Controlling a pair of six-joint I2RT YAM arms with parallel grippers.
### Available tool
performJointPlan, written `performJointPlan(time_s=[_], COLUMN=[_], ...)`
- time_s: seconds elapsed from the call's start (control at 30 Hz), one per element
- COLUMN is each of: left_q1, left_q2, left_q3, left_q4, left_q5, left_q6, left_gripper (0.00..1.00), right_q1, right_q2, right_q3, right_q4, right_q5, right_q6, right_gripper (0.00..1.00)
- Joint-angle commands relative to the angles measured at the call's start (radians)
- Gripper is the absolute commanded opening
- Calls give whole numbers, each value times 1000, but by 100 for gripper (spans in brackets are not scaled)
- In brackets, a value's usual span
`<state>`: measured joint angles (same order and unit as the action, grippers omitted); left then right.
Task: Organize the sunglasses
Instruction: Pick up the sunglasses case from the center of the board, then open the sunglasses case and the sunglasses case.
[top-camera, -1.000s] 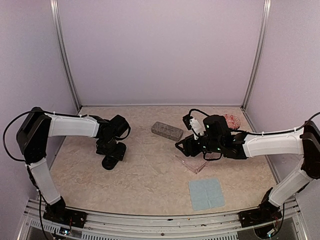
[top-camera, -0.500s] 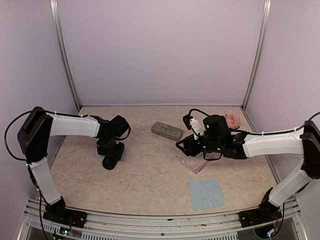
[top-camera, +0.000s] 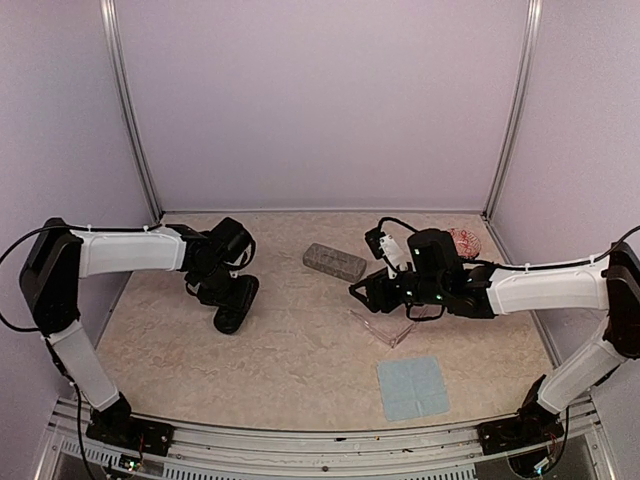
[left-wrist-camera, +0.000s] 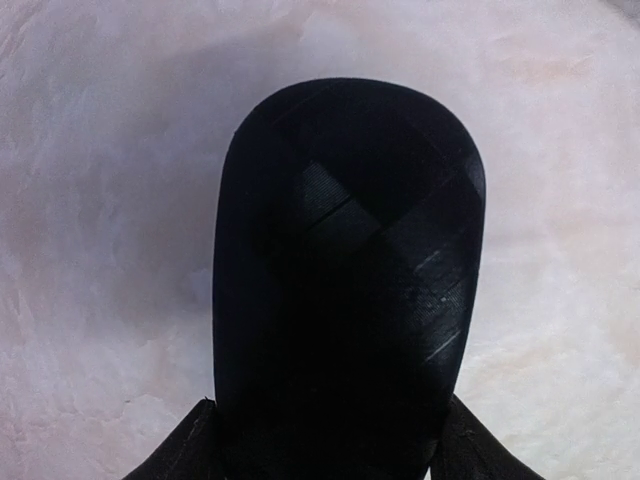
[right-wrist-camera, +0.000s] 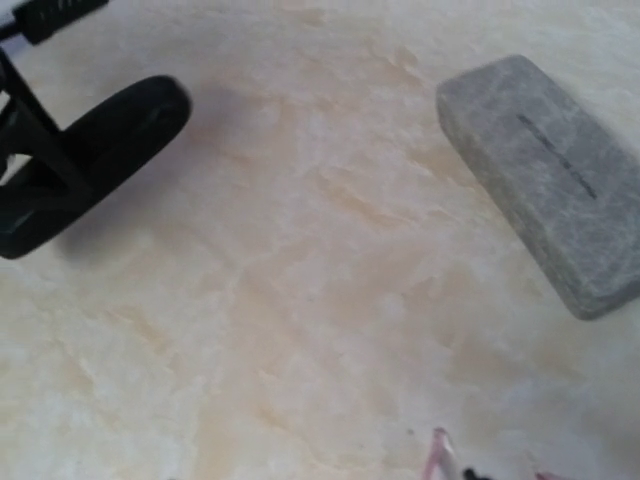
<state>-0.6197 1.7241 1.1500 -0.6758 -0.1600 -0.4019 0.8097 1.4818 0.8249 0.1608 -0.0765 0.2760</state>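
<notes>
I see a black oval case (top-camera: 236, 304) at the bench's (top-camera: 300, 350) left, a grey case (top-camera: 334, 262) centre-back, a blue cloth (top-camera: 412, 388) front right.

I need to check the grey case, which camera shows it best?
Right wrist: the grey case is close, large, shut. The top view shows it small; the left wrist view misses it.

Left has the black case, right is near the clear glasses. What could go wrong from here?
1. The left gripper grips the black case at one end only, with most of it sticking out, so it could pivot or slip.
2. The clear glasses are transparent, and the right wrist view shows at most a pinkish sliver at its bottom edge. The right gripper could misjudge the grasp and shove them.
</notes>
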Motion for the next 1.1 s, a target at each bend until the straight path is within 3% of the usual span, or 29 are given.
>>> performJointPlan(time_s=[0.0, 0.33, 0.67, 1.07], left_q1=[-17, -64, -119, -158], left_q2=[-146, -371, -492, -557], left_q3=[-22, -194, -347, -411], left_q4=[154, 579, 868, 986], left_q5=[203, 532, 600, 604], left_q6=[-28, -163, -282, -309], left_gripper=[0, 0, 0, 0], right_q1=[6, 20, 119, 206], right_q2=[-61, -98, -44, 33], right_q3=[-32, -153, -120, 4], right_q4=[81, 433, 611, 563], right_q5=[-63, -266, -279, -229], right_q6=[60, 307, 376, 335], right_gripper=[60, 65, 67, 67])
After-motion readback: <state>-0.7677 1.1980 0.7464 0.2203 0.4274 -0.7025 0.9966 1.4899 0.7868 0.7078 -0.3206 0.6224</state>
